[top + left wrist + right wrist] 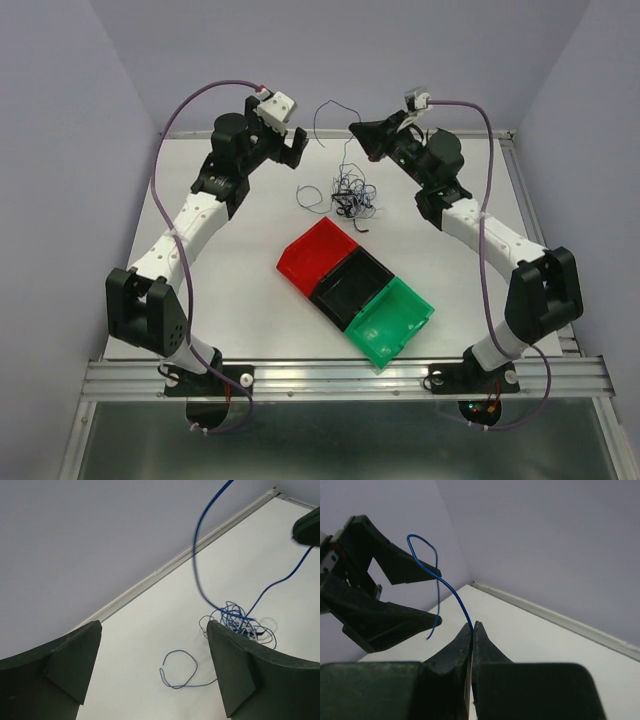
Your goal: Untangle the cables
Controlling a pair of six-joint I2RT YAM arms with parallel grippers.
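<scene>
A: Why does the left gripper [154, 625] gape wide, holding nothing?
B: Probably so the blue cable [452, 592] swings clear of it. The tangle [352, 195] of cables lies on the table [250, 215] between the arms.
A: And the right gripper [472, 625]?
B: Pinched tight on that blue cable, held high, likely to draw it out of the knot.

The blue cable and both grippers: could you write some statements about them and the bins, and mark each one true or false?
1. The right gripper is shut on the blue cable. True.
2. The left gripper also grips that cable. False: its jaws stand open, holding nothing.
3. The red bin, black bin and green bin stand in one row. True.
4. The tangle of cables lies in the red bin. False: it lies on the table, beyond all three bins.
</scene>
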